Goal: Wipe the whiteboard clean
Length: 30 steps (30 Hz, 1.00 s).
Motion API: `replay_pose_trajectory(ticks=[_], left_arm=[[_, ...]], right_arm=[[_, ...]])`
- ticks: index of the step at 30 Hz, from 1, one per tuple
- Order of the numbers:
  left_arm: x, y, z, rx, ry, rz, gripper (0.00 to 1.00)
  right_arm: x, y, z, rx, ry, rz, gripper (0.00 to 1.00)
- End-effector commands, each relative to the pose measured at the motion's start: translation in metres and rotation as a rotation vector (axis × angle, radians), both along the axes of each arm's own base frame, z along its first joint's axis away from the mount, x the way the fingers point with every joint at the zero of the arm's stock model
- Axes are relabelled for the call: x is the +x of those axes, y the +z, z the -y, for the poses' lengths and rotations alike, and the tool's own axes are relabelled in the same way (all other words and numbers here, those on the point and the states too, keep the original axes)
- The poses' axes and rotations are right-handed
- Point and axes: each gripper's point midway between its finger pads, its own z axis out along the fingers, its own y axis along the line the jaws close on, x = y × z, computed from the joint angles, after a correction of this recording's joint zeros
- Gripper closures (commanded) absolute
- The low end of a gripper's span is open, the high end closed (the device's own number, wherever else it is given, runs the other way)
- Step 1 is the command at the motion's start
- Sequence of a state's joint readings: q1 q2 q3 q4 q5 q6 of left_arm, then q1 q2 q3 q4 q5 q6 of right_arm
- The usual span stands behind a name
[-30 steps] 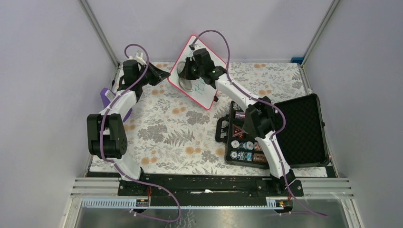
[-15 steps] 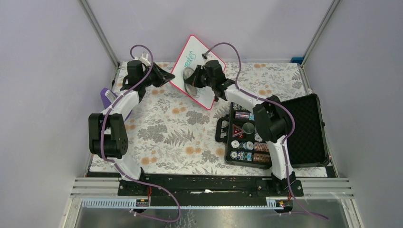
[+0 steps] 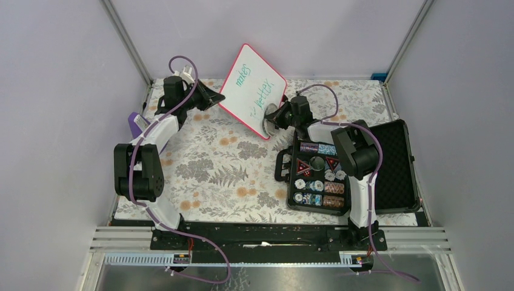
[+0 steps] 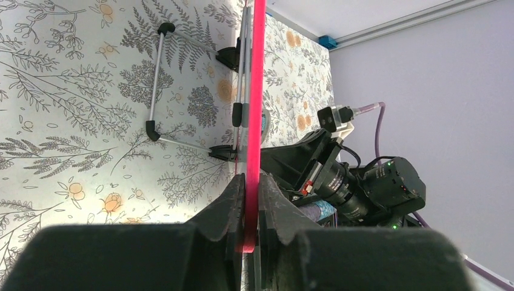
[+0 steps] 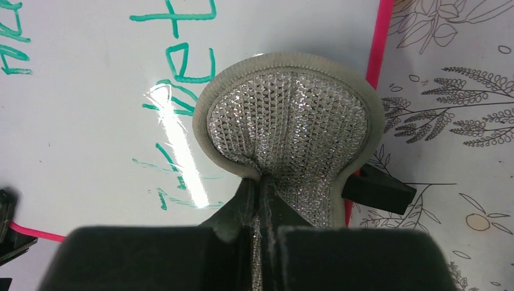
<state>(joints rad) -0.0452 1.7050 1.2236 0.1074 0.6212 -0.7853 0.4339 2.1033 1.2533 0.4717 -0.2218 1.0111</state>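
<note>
A: Holding what, the left gripper (image 4: 250,209)?
B: The pink rim of the whiteboard (image 3: 253,91), tilted up at the table's (image 3: 224,163) back.
A: Right gripper (image 5: 262,206)?
B: It squeezes a shiny pad (image 5: 291,127) on the board's corner.

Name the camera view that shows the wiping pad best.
Right wrist: the silver mesh pad shows large and close, pinched in the right gripper, against the whiteboard. The top view shows it only as a small grey spot at the board's lower corner. The left wrist sees the board edge-on, the pad not clearly visible.
</note>
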Motion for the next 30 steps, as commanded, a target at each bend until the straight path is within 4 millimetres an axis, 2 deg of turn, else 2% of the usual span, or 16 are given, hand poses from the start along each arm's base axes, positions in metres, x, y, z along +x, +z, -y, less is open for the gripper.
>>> replay_pose_trajectory(ticks=[1,3,5,7,9,10,13,15,19,21,23,26,28,30], left_arm=[[-0.008,0.004,0.021,-0.03,-0.069,-0.023,1.0],[-0.008,0.003,0.021,-0.032,-0.067,-0.026,1.0],[-0.009,0.004,0.022,-0.032,-0.07,-0.025,1.0],[-0.01,0.003,0.023,-0.03,-0.071,-0.025,1.0],[-0.01,0.005,0.024,-0.03,-0.073,-0.022,1.0],[-0.011,0.004,0.025,-0.03,-0.074,-0.024,1.0],[-0.011,0.004,0.025,-0.029,-0.075,-0.022,1.0],[-0.011,0.005,0.025,-0.029,-0.076,-0.02,1.0],[-0.011,0.007,0.024,-0.028,-0.075,-0.018,1.0],[-0.011,0.008,0.024,-0.024,-0.074,-0.014,1.0],[-0.012,0.009,0.024,-0.021,-0.073,-0.012,1.0],[-0.012,0.01,0.024,-0.022,-0.075,-0.011,1.0],[-0.012,0.01,0.024,-0.023,-0.074,-0.012,1.0],[-0.012,0.01,0.024,-0.023,-0.074,-0.013,1.0]], right_arm=[[-0.012,-0.007,-0.026,0.004,0.069,0.004,1.0],[-0.016,0.018,-0.052,-0.006,0.179,0.107,1.0],[-0.03,0.046,-0.09,-0.031,0.315,0.211,1.0],[-0.046,0.067,-0.119,-0.065,0.418,0.306,1.0],[-0.058,0.084,-0.137,-0.073,0.473,0.38,1.0],[-0.063,0.086,-0.141,-0.065,0.485,0.396,1.0],[-0.058,0.083,-0.133,-0.061,0.437,0.378,1.0],[-0.046,0.062,-0.116,-0.08,0.362,0.282,1.0],[-0.02,0.008,-0.061,0.055,0.172,0.036,1.0],[-0.016,-0.018,-0.034,0.104,0.094,-0.064,1.0],[-0.017,-0.033,-0.015,0.123,0.039,-0.116,1.0],[-0.016,-0.032,-0.01,0.105,0.026,-0.109,1.0],[-0.016,-0.024,-0.017,0.094,0.05,-0.083,1.0],[-0.017,-0.014,-0.033,0.074,0.111,-0.034,1.0]])
